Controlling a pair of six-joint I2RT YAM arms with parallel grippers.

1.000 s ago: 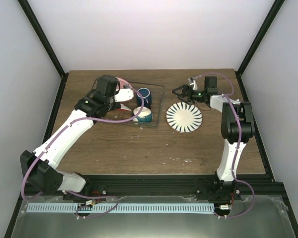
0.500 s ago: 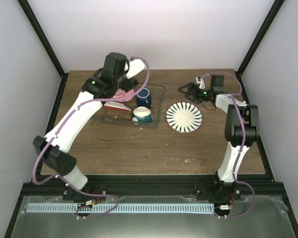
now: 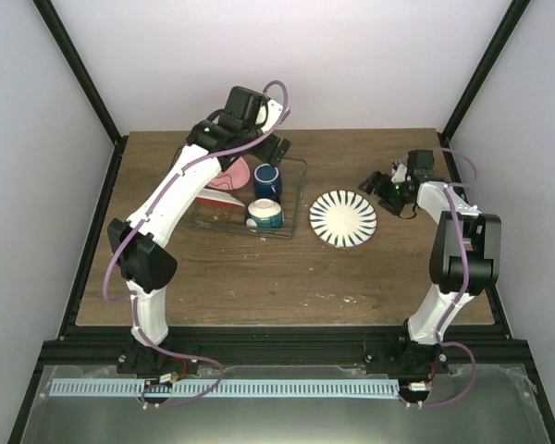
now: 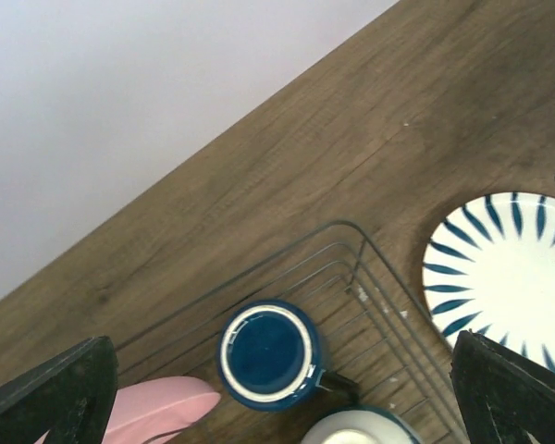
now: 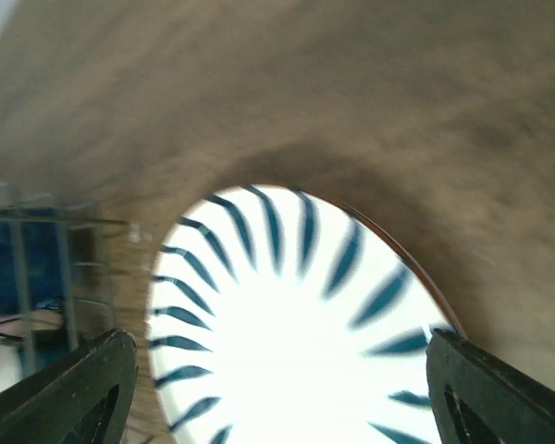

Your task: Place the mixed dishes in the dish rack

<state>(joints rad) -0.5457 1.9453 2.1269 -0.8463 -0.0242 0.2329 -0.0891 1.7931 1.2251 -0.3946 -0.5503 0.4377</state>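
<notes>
Both grippers hanging open, the striped plate lying outside the rack.

The left gripper [image 3: 276, 148] is hovering over the far right corner of the dish rack [image 3: 302, 190], jaws spread wide and empty. The right gripper [image 3: 379, 181] is hanging just beyond the white plate with dark radial stripes [image 3: 343, 219], jaws likewise apart. That plate is lying flat on the table [image 3: 259, 277] just right of the rack's edge, with bare wood lying open nearer the arms. The left wrist view is showing the dark blue mug [image 4: 267, 354] sitting mouth-down inside the wire beside the plain pink plate [image 4: 157, 409]. Only the top view is showing the small cream bowl [image 3: 265, 215] whole.
</notes>
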